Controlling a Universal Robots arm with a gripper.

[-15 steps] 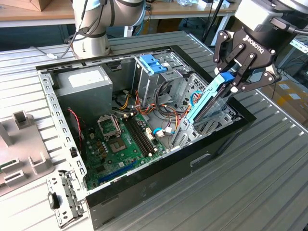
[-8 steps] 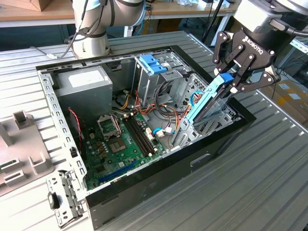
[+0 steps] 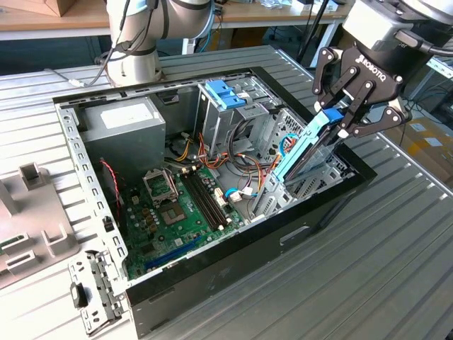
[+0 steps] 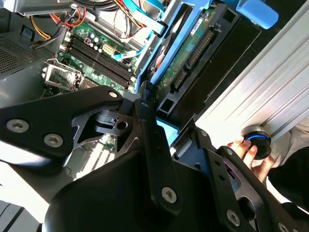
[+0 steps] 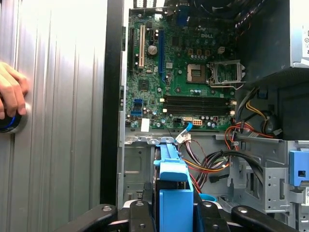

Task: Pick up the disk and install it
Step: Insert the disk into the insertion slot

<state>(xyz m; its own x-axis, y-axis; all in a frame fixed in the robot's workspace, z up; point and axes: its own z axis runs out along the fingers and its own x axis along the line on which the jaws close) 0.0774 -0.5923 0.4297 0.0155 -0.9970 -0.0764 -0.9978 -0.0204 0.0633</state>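
The disk [image 3: 306,150] hangs steeply tilted over the drive cage [image 3: 311,185] at the exterior view's right end of the open computer case [image 3: 212,273]. Its blue side rails and dark body show, with the lower end down among the cage's metal walls. My gripper [image 3: 340,119] is shut on the disk's upper end. In the second wrist view the disk [image 4: 190,50] shows its green circuit board between blue rails, with a black finger [image 4: 147,121] across it. In the first wrist view a blue rail of the disk [image 5: 171,181] points toward the motherboard [image 5: 183,72].
Inside the case lie the green motherboard [image 3: 177,212], a grey power supply [image 3: 124,124], loose cables [image 3: 241,152] and a light-blue latch [image 3: 225,93]. A person's hand [image 5: 12,92] rests on a round knob on the ribbed metal table [image 3: 396,241] beside the case. A removed panel [image 3: 28,219] lies at the exterior view's left.
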